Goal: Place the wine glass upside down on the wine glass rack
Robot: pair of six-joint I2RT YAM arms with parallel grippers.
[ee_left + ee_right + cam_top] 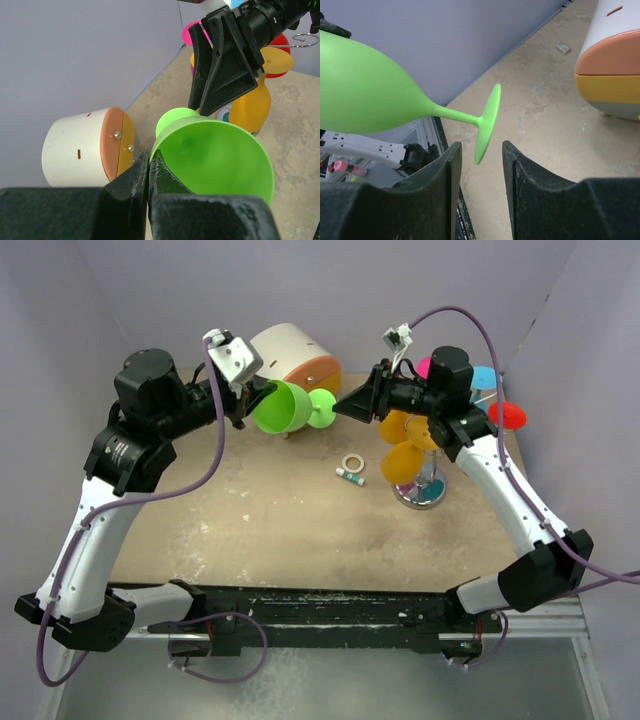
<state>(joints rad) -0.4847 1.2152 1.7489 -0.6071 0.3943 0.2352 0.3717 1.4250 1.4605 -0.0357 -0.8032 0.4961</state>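
The green wine glass [285,407] lies sideways in the air, foot pointing right. My left gripper [254,400] is shut on its rim, one finger inside the bowl [215,155] and one outside. My right gripper [345,405] is open, and the lower edge of the glass's foot [487,120] sits just between its fingertips [451,155] without touching them. The wine glass rack [421,496], a chrome stand with a disc base, stands at the right behind the right gripper. Yellow glasses [403,462] hang on it, with pink, blue and red ones behind. Its wire scroll [305,39] shows in the left wrist view.
A white cylinder with an orange and yellow face [295,355] lies at the back behind the glass. A tape ring [352,462] and a small tube [350,476] lie on the table left of the rack's base. Purple walls close in the back and sides.
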